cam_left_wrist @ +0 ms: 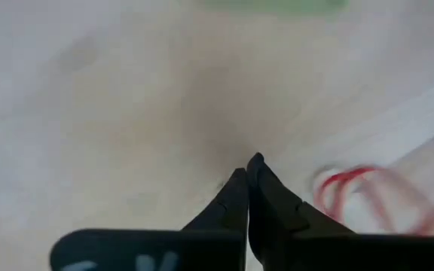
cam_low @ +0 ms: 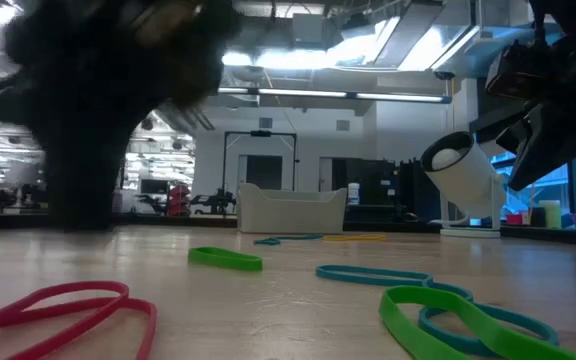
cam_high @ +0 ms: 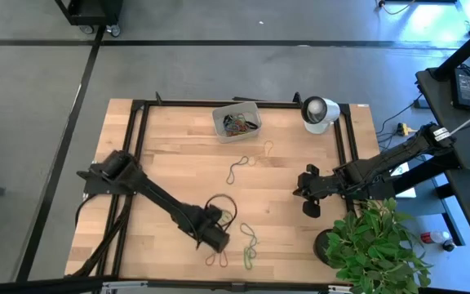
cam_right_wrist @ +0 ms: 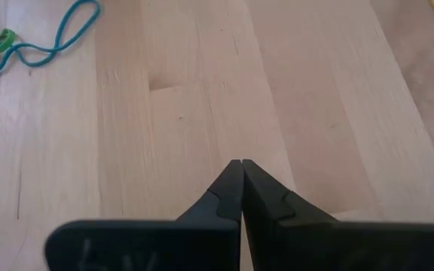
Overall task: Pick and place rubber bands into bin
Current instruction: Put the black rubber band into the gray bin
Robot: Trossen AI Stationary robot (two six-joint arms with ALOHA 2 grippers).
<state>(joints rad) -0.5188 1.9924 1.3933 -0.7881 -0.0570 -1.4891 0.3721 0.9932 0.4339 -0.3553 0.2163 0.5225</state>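
The bin (cam_high: 237, 120) stands near the table's far edge with several rubber bands in it; it also shows in the low view (cam_low: 290, 208). Loose bands lie flat on the wood: a red one (cam_high: 215, 260) (cam_left_wrist: 368, 196), green ones (cam_high: 248, 259) (cam_low: 226, 259), teal ones (cam_high: 237, 169) (cam_right_wrist: 47, 34) and a yellow one (cam_high: 268, 149). My left gripper (cam_high: 218, 243) (cam_left_wrist: 247, 162) is shut low over the wood beside the red band, with nothing visible between its fingers. My right gripper (cam_high: 300, 193) (cam_right_wrist: 239, 162) is shut above bare wood, right of the bands.
A white round object with a dark face (cam_high: 319, 110) stands right of the bin at the far edge. A potted plant (cam_high: 374, 245) sits at the table's near right corner. A black frame (cam_high: 137, 147) runs along the table's sides. Green and teal bands lie between the two grippers.
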